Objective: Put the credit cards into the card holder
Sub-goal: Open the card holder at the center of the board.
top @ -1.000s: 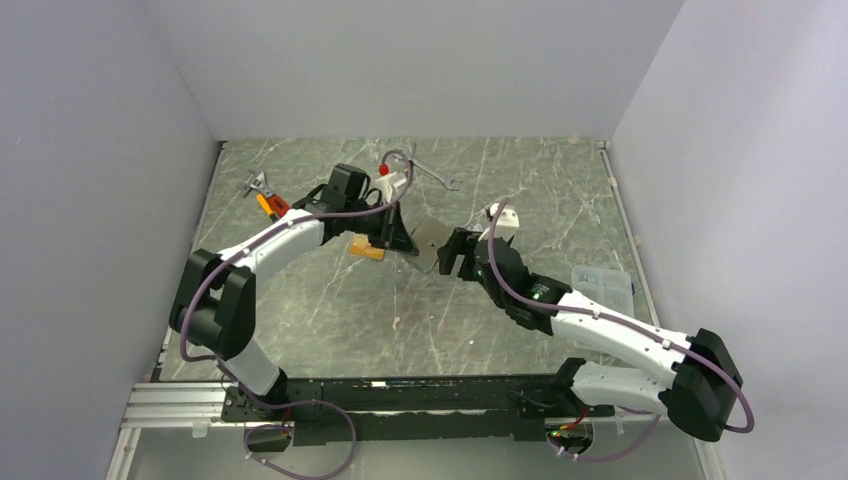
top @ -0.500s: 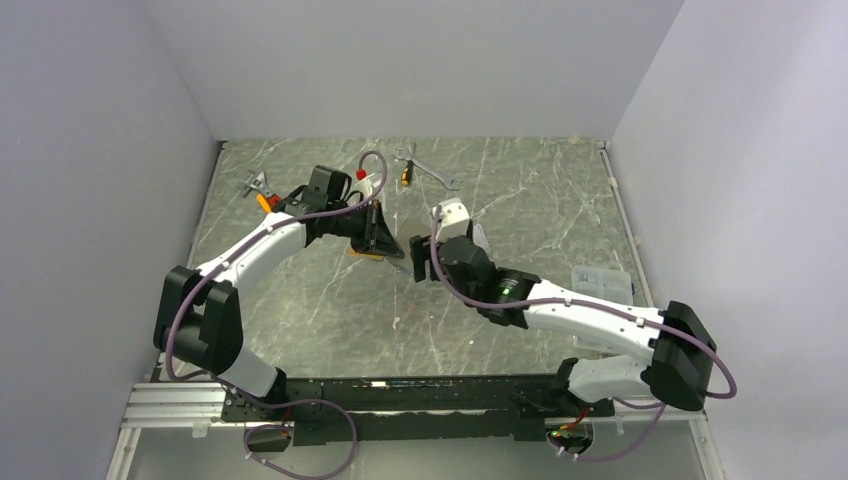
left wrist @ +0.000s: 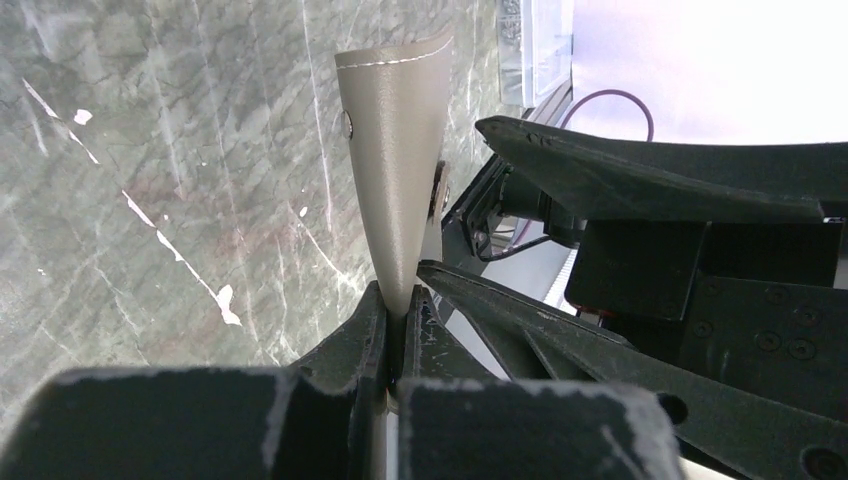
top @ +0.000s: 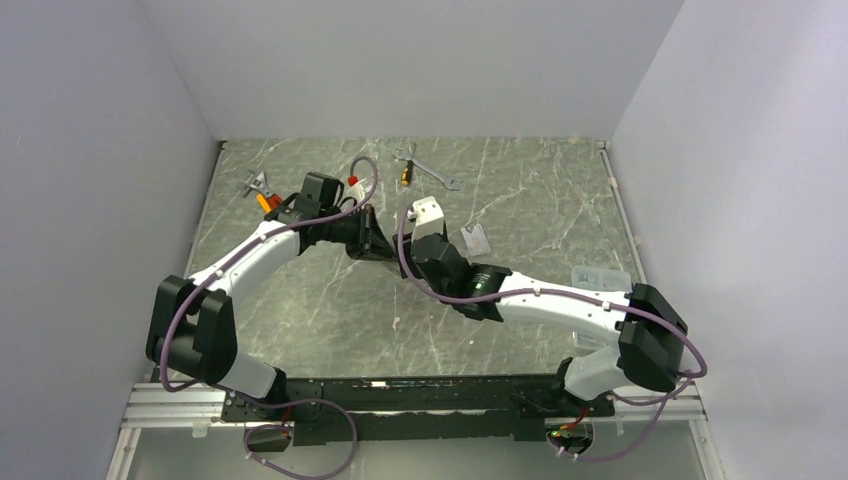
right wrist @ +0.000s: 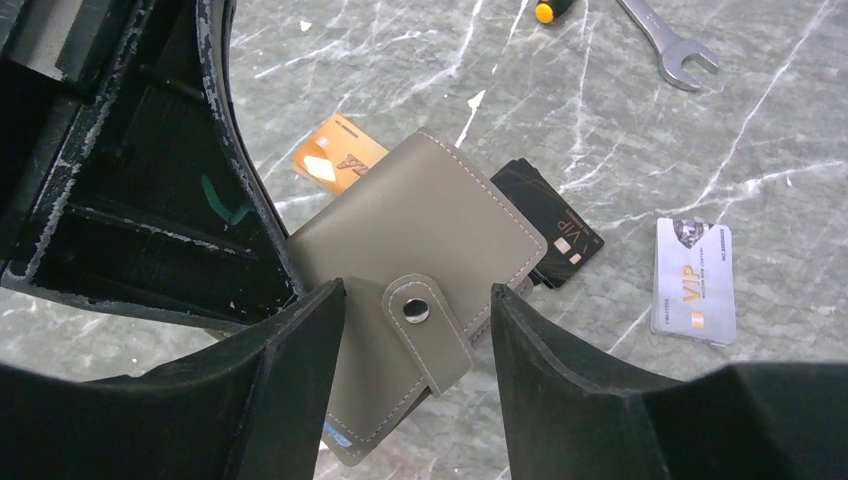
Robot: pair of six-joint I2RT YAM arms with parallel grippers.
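**Right gripper (right wrist: 415, 296) has come over the card holder (right wrist: 430, 250) that your left gripper (left wrist: 400, 322) holds**

Since one second ago your right arm has swung to the left across the table (top: 540, 190), and its gripper now sits just to the right of the left one. The left arm has also drawn back a little to the left, taking the holder with it.

Your right gripper's jaws stand apart, with one finger (right wrist: 290, 400) on each side of the holder's snap strap (right wrist: 428, 328). You cannot tell from these views whether they touch the holder.

Your left gripper is pressed closed on one edge of the card holder. In its wrist view the taupe-grey cover rises from between the two fingers and points away from the camera. In the right wrist view the holder shows its outer face, and the strap with the metal snap lies across it.

The orange card (right wrist: 338, 157) looks out from behind the holder's upper edge. The black card (right wrist: 558, 228) looks out from behind its right edge. The silver-grey card (right wrist: 694, 280) lies flat on the marble, well apart to the right.

Farther out, a wrench (right wrist: 665, 42) and a yellow-tipped tool (right wrist: 546, 10) lie at the far side of the table. A clear plastic box (top: 602, 280) sits near the right edge, and an orange-handled tool (top: 265, 200) lies at the far left.
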